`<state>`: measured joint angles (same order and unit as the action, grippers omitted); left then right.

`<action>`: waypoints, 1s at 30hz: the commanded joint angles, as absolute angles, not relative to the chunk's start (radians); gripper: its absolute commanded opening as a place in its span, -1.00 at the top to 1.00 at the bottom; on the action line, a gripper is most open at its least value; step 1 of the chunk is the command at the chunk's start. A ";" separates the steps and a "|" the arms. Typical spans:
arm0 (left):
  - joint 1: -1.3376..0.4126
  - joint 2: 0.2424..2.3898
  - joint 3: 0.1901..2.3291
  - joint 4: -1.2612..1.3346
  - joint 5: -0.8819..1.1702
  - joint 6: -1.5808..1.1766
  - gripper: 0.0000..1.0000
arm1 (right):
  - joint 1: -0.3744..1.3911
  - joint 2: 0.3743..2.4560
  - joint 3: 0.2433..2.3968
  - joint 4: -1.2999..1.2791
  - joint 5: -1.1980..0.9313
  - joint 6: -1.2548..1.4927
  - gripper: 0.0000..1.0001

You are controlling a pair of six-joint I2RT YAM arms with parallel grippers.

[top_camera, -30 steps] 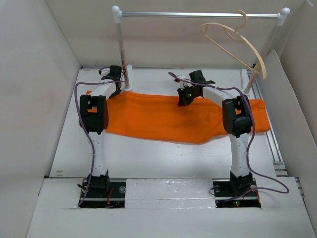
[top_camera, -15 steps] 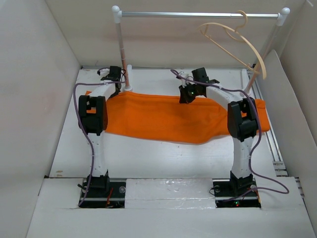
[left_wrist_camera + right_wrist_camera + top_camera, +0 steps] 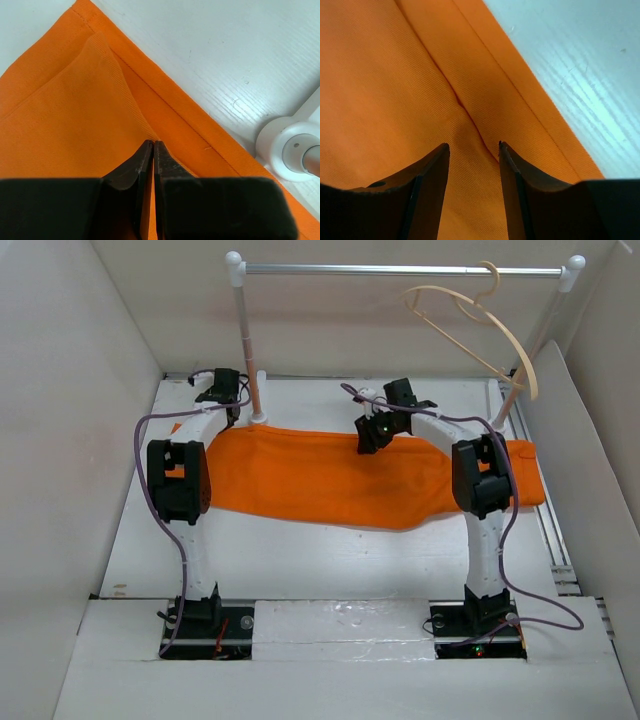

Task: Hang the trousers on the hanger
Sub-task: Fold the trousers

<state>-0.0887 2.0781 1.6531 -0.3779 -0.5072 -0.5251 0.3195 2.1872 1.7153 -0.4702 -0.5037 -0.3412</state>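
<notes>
Shows orange trousers (image 3: 350, 480) spread flat, lengthwise across the white worktop (image 3: 300, 560), none of it on the hanger yet. Shows left end of trousers well out to the left past the round base (image 3: 287, 152) of the left post, right end reaching near the right post. Shows pale wooden hanger (image 3: 480, 325) hooked on the silver rail (image 3: 400, 270) toward its right end, tilted, well apart from the trousers and from both hands. Puts left hand (image 3: 153, 143) at the far left corner of the trousers, close to the hemmed edge. Closed tight, fingertips together, pinching a raised fold of the top layer that tents up to the tips. Puts right hand (image 3: 473, 145) low over the far edge of the trousers, around the middle of their length. Open, fingers apart with bare fabric and a shallow crease showing between them, nothing gripped. Cannot tell whether the right fingertips touch the cloth. Shows both arms reaching forward from the near edge, left over the left end, right bent inward toward the middle.
</notes>
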 commanded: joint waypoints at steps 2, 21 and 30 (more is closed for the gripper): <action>-0.083 2.025 1.631 -0.368 -0.535 -0.532 1.00 | 0.321 2.197 1.724 -0.466 -0.494 -0.354 -0.01; -0.083 1.987 1.631 -0.357 -0.525 -0.520 1.00 | 0.311 2.168 1.637 -0.396 -0.460 -0.301 0.11; -0.083 1.996 1.648 -0.360 -0.523 -0.512 1.00 | 0.311 2.135 1.615 -0.396 -0.453 -0.302 0.46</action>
